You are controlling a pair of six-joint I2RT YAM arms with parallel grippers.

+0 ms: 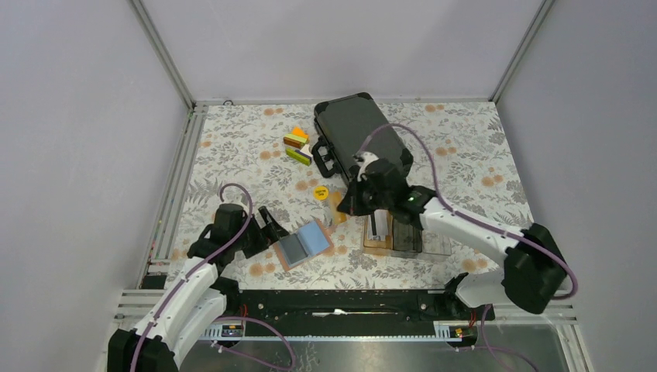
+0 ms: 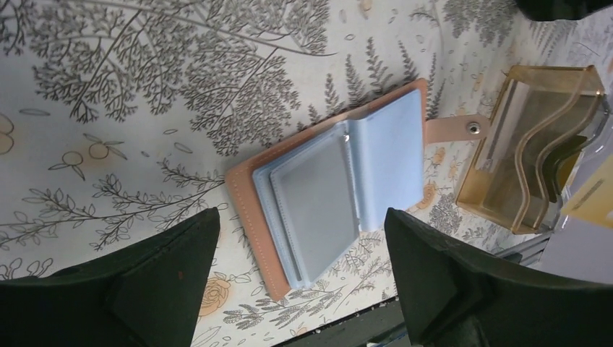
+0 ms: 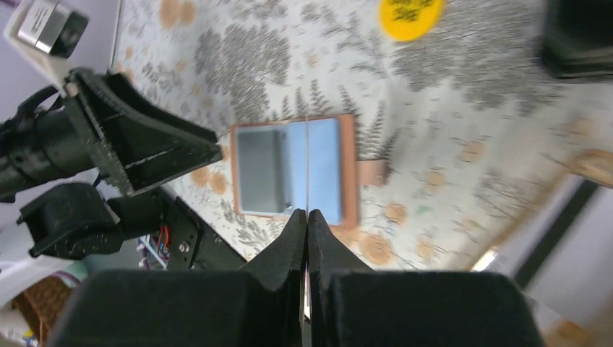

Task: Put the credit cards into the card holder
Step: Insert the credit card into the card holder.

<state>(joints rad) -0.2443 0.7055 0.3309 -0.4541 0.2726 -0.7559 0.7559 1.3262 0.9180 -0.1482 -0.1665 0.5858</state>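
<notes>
- Fingers (image 2: pixel 144 289) of the left gripper (image 1: pixel 273 226) stand wide apart with nothing between them. They sit low over the floral table cover (image 1: pixel 232 155), just left of the card holder.
- Coloured blocks (image 1: pixel 297 146) lie at the back, well apart from both grippers.
- Card holder (image 1: pixel 304 244): lies flat and open like a book near the front edge. Its salmon cover is underneath and its blue-grey pockets face up. The snap tab (image 2: pixel 470 129) points toward the tray.
- Yellow disc (image 1: pixel 320 192) rests on the cover behind the card holder, near the right gripper.
- Right gripper (image 1: pixel 345 205) hangs above the table just right of the card holder. Its jaws are pressed together on a credit card (image 3: pixel 307 166). The wrist view shows the card edge-on as a thin line, over the middle of the open holder. The overhead view shows an orange-yellow sliver under the fingertips.
- Black hard case (image 1: pixel 360 136) lies closed behind the right gripper.
- Clear tray (image 1: pixel 438 246) sits right of the card holder, with pale and dark flat items inside. Whether those are cards cannot be told.
</notes>
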